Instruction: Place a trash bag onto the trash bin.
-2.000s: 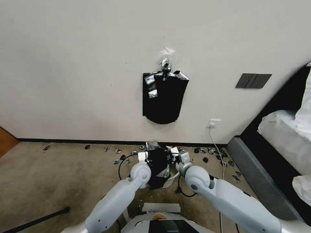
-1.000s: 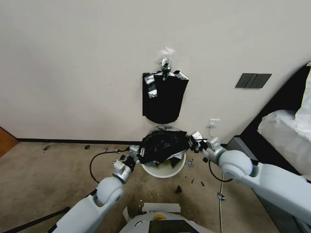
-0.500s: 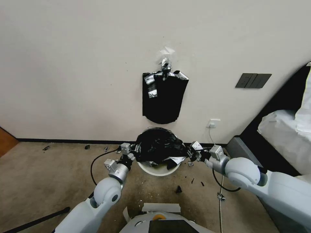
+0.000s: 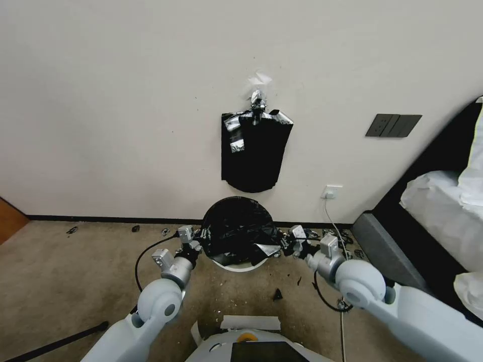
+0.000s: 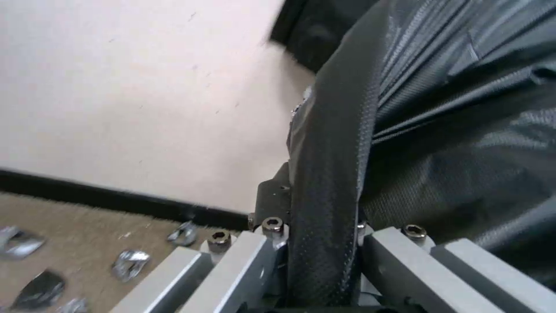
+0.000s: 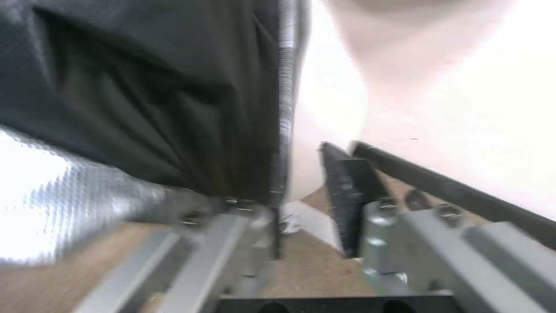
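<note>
Looking down, you saw the trash bag [image 4: 236,229] stretched over the trash bin [image 4: 240,265] by the wall. Your left gripper [image 4: 197,242] pinched its left edge. Your right gripper [image 4: 285,245] was at the right edge, fingers [image 6: 342,195] parted, film against one finger.

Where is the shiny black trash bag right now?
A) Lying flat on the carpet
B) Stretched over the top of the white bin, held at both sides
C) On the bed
B: in the head view the trash bag covers the mouth of the trash bin, with the left gripper and right gripper at its two sides.
</note>
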Available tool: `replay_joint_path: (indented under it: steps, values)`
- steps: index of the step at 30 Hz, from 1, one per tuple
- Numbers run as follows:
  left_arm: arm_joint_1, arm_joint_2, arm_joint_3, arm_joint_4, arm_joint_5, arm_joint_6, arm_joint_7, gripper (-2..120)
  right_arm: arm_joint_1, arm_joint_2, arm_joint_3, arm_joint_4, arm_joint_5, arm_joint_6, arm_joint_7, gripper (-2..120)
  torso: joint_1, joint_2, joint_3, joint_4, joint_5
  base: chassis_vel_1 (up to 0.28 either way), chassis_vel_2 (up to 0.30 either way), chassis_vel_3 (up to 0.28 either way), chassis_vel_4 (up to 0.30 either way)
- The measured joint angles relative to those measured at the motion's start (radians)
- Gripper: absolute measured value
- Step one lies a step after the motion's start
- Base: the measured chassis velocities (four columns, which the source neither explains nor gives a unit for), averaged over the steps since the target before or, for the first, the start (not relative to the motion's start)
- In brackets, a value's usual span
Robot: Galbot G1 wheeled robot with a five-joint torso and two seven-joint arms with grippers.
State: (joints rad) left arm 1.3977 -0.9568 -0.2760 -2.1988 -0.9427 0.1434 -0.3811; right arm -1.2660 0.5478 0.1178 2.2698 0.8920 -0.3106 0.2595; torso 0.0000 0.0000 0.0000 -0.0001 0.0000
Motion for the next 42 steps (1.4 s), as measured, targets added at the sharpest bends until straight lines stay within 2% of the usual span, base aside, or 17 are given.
replay_joint_path:
  steps: [4, 8, 9, 12, 13, 15, 17, 20, 21, 23, 29, 32, 33, 36, 37, 40, 42]
  values:
    - [0.003, -0.002, -0.011, 0.001, -0.018, 0.017, -0.019, 1, -0.016, 0.009, 0.012, 0.016, -0.001, 0.005, 0.012, 40, 0.0, 0.0, 0.0, 0.0001, 0.0, 0.0, 0.0, 0.0, 0.0]
    - [0.005, -0.006, -0.037, 0.001, -0.047, 0.051, -0.057, 1, -0.052, 0.021, 0.029, 0.037, -0.034, 0.021, 0.035, 60, 0.0, 0.0, 0.0, 0.0, -0.0001, 0.0, 0.0, 0.0, 0.0]
    - [0.005, -0.006, -0.037, 0.001, -0.047, 0.051, -0.057, 1, -0.052, 0.021, 0.029, 0.037, -0.034, 0.021, 0.035, 60, 0.0, 0.0, 0.0, 0.0, -0.0001, 0.0, 0.0, 0.0, 0.0]
    - [0.006, 0.002, -0.065, 0.006, -0.08, 0.085, -0.087, 1, -0.106, 0.047, 0.09, 0.058, -0.074, 0.054, 0.048, 75, 0.0, 0.0, 0.0, 0.0003, 0.0, 0.0, 0.0, 0.0, 0.0]
    - [0.006, 0.002, -0.065, 0.006, -0.08, 0.085, -0.087, 1, -0.106, 0.047, 0.09, 0.058, -0.074, 0.054, 0.048, 75, 0.0, 0.0, 0.0, 0.0003, 0.0, 0.0, 0.0, 0.0, 0.0]
    - [0.004, 0.015, -0.078, 0.007, -0.097, 0.1, -0.095, 1, -0.168, 0.044, 0.155, 0.088, -0.122, 0.095, -0.032, 85, 0.0, 0.0, 0.0, 0.0, 0.0001, 0.0, 0.0, 0.0, 0.0]
    - [0.004, 0.019, -0.08, 0.007, -0.1, 0.104, -0.095, 1, -0.185, 0.04, 0.169, 0.099, -0.136, 0.109, -0.06, 88, 0.0, 0.0, 0.0, -0.0002, -0.0001, 0.0, 0.0, 0.0, 0.0]
    - [0.011, 0.04, -0.098, -0.012, -0.115, 0.129, -0.096, 1, -0.253, 0.005, 0.184, 0.136, -0.3, 0.218, -0.239, 99, 0.0, 0.0, 0.0, 0.0001, -0.0003, 0.0, 0.0, 0.0, 0.0]
    - [0.011, 0.04, -0.098, -0.012, -0.115, 0.129, -0.096, 1, -0.253, 0.005, 0.184, 0.136, -0.3, 0.218, -0.239, 99, 0.0, 0.0, 0.0, 0.0001, -0.0003, 0.0, 0.0, 0.0, 0.0]
    - [0.012, 0.054, -0.098, -0.022, -0.117, 0.145, -0.094, 1, -0.257, -0.001, 0.155, 0.123, -0.403, 0.269, -0.31, 100, 0.0, 0.0, 0.0, 0.0002, 0.0001, 0.0, 0.0, 0.0, 0.0]
    - [0.017, 0.061, -0.097, -0.031, -0.117, 0.164, -0.09, 1, -0.241, -0.001, 0.119, 0.086, -0.511, 0.325, -0.349, 98, 0.0, 0.0, 0.0, 0.0001, 0.0, 0.0, 0.0, 0.0, 0.0]
    - [0.018, 0.059, -0.089, -0.04, -0.117, 0.172, -0.09, 1, -0.224, 0.001, 0.099, 0.063, -0.567, 0.347, -0.355, 91, 0.0, 0.0, 0.0, 0.0002, 0.0001, 0.0, 0.0, 0.0, 0.0]
    - [0.015, 0.057, -0.083, -0.045, -0.117, 0.176, -0.09, 1, -0.216, 0.002, 0.089, 0.054, -0.586, 0.354, -0.361, 84, 0.0, 0.0, 0.0, 0.0002, 0.0001, 0.0, 0.0, 0.0, 0.0]
    - [0.011, 0.055, -0.07, -0.057, -0.115, 0.188, -0.09, 1, -0.211, 0.002, 0.069, 0.046, -0.595, 0.353, -0.377, 71, 0.0, 0.0, 0.0, 0.0001, 0.0, 0.0, 0.0, 0.0, 0.0]
    - [0.011, 0.055, -0.07, -0.057, -0.115, 0.188, -0.09, 1, -0.211, 0.002, 0.069, 0.046, -0.595, 0.353, -0.377, 71, 0.0, 0.0, 0.0, 0.0001, 0.0, 0.0, 0.0, 0.0, 0.0]
    - [0.015, 0.053, -0.059, -0.07, -0.111, 0.196, -0.084, 1, -0.206, 0.006, 0.046, 0.033, -0.602, 0.338, -0.38, 56, 0.0, 0.0, 0.0, 0.0, 0.0, 0.0, 0.0, 0.0, 0.0]
    - [0.018, 0.052, -0.056, -0.071, -0.105, 0.197, -0.08, 1, -0.202, 0.009, 0.041, 0.028, -0.606, 0.336, -0.375, 52, 0.0, 0.0, 0.0, 0.0, 0.0001, 0.0, 0.0, 0.0, 0.0]
